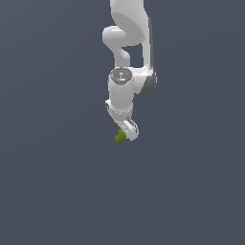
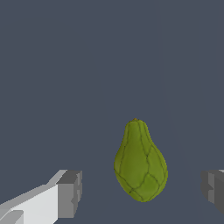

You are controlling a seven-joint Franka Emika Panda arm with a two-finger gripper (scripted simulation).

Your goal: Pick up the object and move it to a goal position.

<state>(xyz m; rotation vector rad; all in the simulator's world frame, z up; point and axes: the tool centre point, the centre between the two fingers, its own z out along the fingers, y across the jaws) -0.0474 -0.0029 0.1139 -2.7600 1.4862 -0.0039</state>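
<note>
Fingers (image 2: 70, 194) of the gripper (image 2: 142, 192) are standing wide apart in the wrist view, one grey pad sitting at each side of the picture with a broad gap between them and neither pad touching anything.

Going by size, the white robot arm (image 1: 128, 43) is filling the upper middle of the exterior view, running down from the top edge through its rounded joints to the wrist. Below it, the gripper (image 1: 125, 135) is hanging just under the centre of that frame, angled toward the dark grey floor (image 1: 48, 191), which is taking up all the rest of the picture.

Smallest of all, the object (image 1: 119, 137) is showing as an olive-green, lumpy speck at the gripper's tip, poking out toward the exterior view's left, just below the frame's centre. From this view it is not possible to say whether it is touching the gripper or only lying beside it.

In the wrist view the object (image 2: 140, 164) is looking pear-shaped, with dark veins across its skin and its narrow end pointing away. It is lying on the floor (image 2: 87, 65) between the two pads, about midway from one to the other, clear of both.
</note>
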